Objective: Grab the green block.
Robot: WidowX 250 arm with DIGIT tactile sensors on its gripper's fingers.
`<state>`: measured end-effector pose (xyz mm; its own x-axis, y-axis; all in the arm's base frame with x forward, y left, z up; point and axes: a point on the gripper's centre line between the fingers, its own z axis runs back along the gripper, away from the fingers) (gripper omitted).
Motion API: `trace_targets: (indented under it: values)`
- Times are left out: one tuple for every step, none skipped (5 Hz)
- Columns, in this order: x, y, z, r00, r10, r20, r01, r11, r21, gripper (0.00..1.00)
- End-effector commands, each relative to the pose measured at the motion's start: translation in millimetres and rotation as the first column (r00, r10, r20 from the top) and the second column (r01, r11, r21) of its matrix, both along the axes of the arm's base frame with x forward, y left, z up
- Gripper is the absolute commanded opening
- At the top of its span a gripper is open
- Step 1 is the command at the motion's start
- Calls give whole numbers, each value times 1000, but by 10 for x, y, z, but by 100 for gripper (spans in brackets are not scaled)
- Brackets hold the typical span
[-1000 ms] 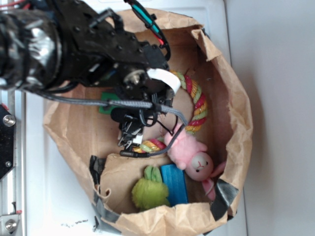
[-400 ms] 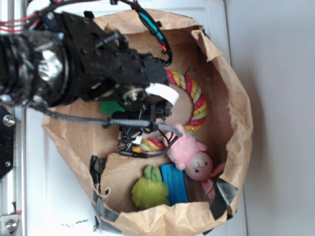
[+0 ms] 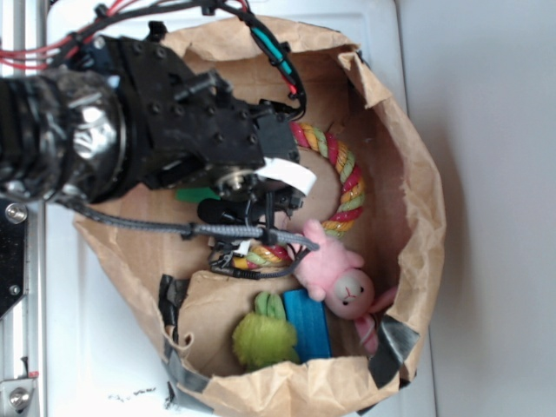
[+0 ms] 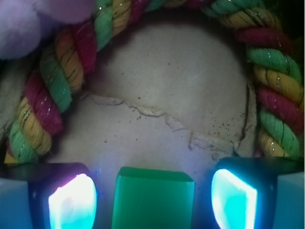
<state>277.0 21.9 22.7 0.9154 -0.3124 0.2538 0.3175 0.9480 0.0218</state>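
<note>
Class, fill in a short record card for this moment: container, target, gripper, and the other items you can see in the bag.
container: brown paper bag, open at the top
target: green block, lying between the fingers, gaps on both sides
gripper: gripper open, one finger on each side of the block
other items: rope ring, pink plush toy, yellow-green plush toy, blue block

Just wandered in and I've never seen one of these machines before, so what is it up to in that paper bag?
A black robot arm is reaching into a brown paper bag full of toys, going after the green block. In the wrist view the block sits between its two open fingers, not yet gripped. A colorful rope ring lies just beyond it. A pink plush, a yellow-green plush and a blue block lie off to one side.
</note>
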Motion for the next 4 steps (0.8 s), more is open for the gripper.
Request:
trace_targets:
  values:
    - [-104, 109, 351, 999, 25, 26, -22, 993, -115, 100]
    - [-102, 114, 440, 999, 26, 31, -22, 992, -123, 100]
    - [-128, 133, 490, 999, 26, 31, -22, 994, -106, 100]
    - [-144, 179, 447, 999, 24, 23, -22, 996, -89, 100]
